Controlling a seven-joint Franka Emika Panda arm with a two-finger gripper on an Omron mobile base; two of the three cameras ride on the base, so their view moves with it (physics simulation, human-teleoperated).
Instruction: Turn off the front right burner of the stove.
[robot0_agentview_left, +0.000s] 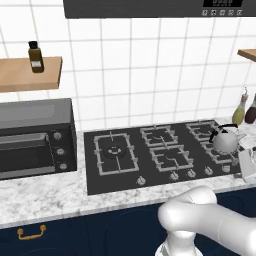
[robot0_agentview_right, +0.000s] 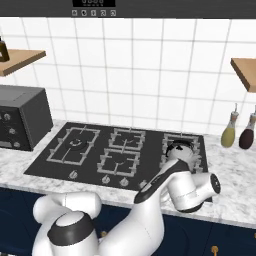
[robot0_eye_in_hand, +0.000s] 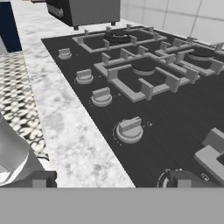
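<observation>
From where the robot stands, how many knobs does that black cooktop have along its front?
5 on the stove: one far left, three in the middle, one far right. The gripper hangs over the right end, so one may be partly hidden.

A white square-tiled wall (robot0_agentview_left: 150, 75) backs the room. Along its foot runs the grey-veined white marble countertop (robot0_agentview_left: 45, 197), fronted by dark navy cabinet doors (robot0_agentview_left: 75, 235) with a brass handle (robot0_agentview_left: 31, 232) at seven o'clock. Light wooden shelves (robot0_agentview_left: 25, 72) hang at nine and at three o'clock (robot0_agentview_right: 245, 70). A dark range hood (robot0_agentview_left: 160, 7) sits at twelve.
</observation>
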